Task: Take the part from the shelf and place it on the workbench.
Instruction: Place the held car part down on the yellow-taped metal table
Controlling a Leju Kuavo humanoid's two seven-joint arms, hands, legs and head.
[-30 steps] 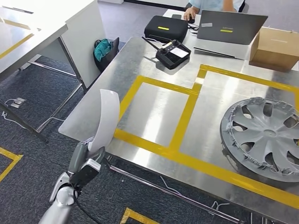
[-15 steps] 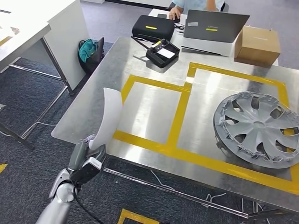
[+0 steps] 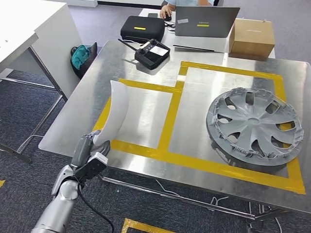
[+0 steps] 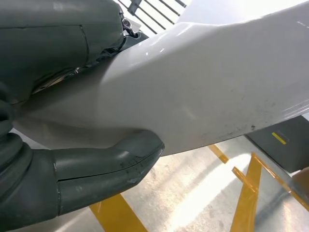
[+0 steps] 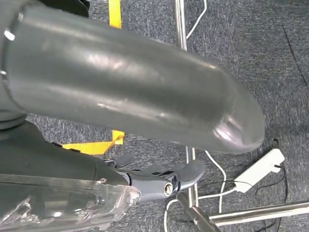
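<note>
1. You have the white part (image 3: 116, 109) in the left hand (image 3: 87, 156), gripped at its lower end. It stands nearly upright over the near left edge of the workbench (image 3: 84, 104), its upper end leaning slightly out over the metal top. From the head view you cannot tell whether it touches the surface.
2. The part is a long, curved white panel, smooth and glossy, narrow at the held end and broader toward the top. In the left wrist view the panel (image 4: 204, 87) shows small dark specks and scuffs on its face.
3. The left hand's thick grey thumb (image 4: 109, 164) presses along one side of the panel, with the dark fingers (image 4: 54, 38) clamped against the other side.
4. The right hand (image 5: 109, 92) appears in the right wrist view above the grey carpet (image 5: 233, 53), close to the lens as a large grey thumb. You cannot tell from this picture whether its fingers are apart or together.
5. The workbench carries yellow tape (image 3: 170, 116) marking out two rectangular bays. The left bay, nearest the part, shows bare metal. The right bay holds a grey wheel cover (image 3: 253, 127), lying flat with its edge over the tape.
6. At the far end you see a black controller (image 3: 152, 52), a black case (image 3: 142, 28), a dark laptop (image 3: 206, 22) and a closed cardboard box (image 3: 252, 39). Its contents are hidden.
7. A person's hand (image 3: 166, 10) rests behind the case.
8. A teal and black bag (image 3: 82, 54) sits on the floor beside a white table (image 3: 33, 34).
</note>
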